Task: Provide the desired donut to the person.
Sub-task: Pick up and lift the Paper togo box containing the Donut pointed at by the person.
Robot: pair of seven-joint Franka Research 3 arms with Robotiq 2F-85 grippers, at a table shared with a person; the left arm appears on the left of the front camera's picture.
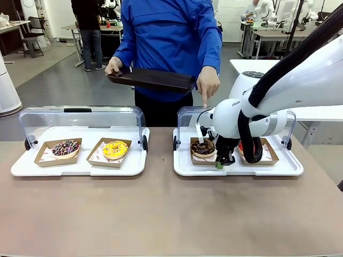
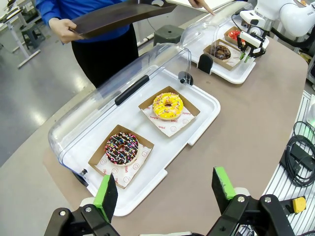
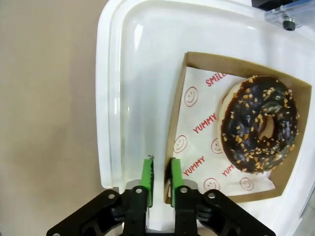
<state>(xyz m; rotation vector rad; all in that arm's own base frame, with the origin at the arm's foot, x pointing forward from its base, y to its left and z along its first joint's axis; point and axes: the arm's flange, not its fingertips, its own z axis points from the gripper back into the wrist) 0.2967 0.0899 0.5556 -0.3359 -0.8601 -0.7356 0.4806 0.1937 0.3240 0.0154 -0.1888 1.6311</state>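
A chocolate donut with nut bits (image 1: 203,146) (image 3: 259,123) lies in a brown cardboard tray (image 3: 177,108) on the right white tray (image 1: 241,168). The person (image 1: 171,32) in a blue shirt points a finger (image 1: 206,101) down at it and holds a dark serving tray (image 1: 153,79) in the other hand. My right gripper (image 1: 225,159) (image 3: 161,179) is at the cardboard tray's near wall, jaws drawn narrow with that wall between the green pads. Above the table in front of the left tray, my left gripper (image 2: 165,189) hangs open and holds nothing.
The left white tray (image 1: 21,166) carries a sprinkled chocolate donut (image 1: 66,148) and a yellow donut (image 1: 115,149), each in a cardboard tray. Clear lids (image 1: 80,115) stand open behind both trays. A red donut (image 2: 233,34) sits beside the chocolate one, mostly behind my right arm.
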